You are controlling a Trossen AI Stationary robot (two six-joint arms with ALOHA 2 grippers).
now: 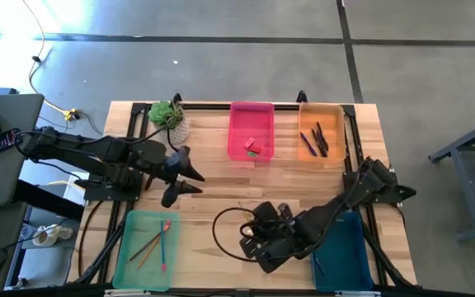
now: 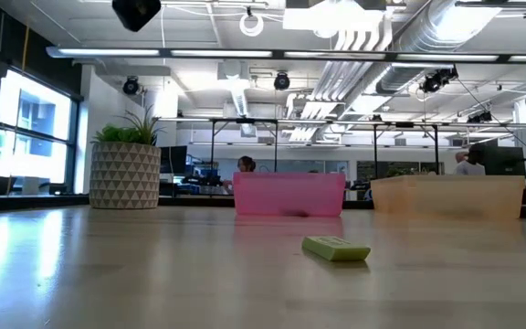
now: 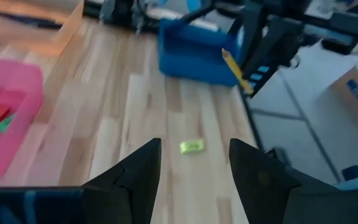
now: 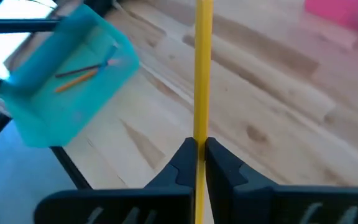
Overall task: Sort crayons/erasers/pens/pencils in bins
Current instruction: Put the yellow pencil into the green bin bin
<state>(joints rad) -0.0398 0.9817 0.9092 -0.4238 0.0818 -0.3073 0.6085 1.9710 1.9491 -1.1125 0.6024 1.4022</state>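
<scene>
My right gripper (image 4: 199,146) is shut on a yellow pencil (image 4: 201,68) above the table's near middle (image 1: 254,241). It also shows in the left wrist view, with the pencil (image 3: 236,71) in front of the dark blue bin (image 3: 194,53). My left gripper (image 1: 195,183) is open and empty over the table's left middle. A yellow-green eraser (image 2: 336,249) lies flat on the wood, ahead of the left gripper's spread fingers (image 3: 191,146). The pink bin (image 1: 251,132) holds a red and a green eraser. The orange bin (image 1: 322,132) holds dark pens. The light green bin (image 1: 147,247) holds pencils. My right gripper pinches the yellow pencil's shaft (image 4: 199,134) between its two fingers. The pencil runs along the gap between the fingers and sticks out far beyond their tips. It is lifted clear of the table.
A potted plant (image 1: 170,120) stands at the far left corner. A dark cable loop (image 1: 221,231) hangs in the air at the right gripper. The dark blue bin (image 1: 340,252) sits at the near right, partly under the right arm.
</scene>
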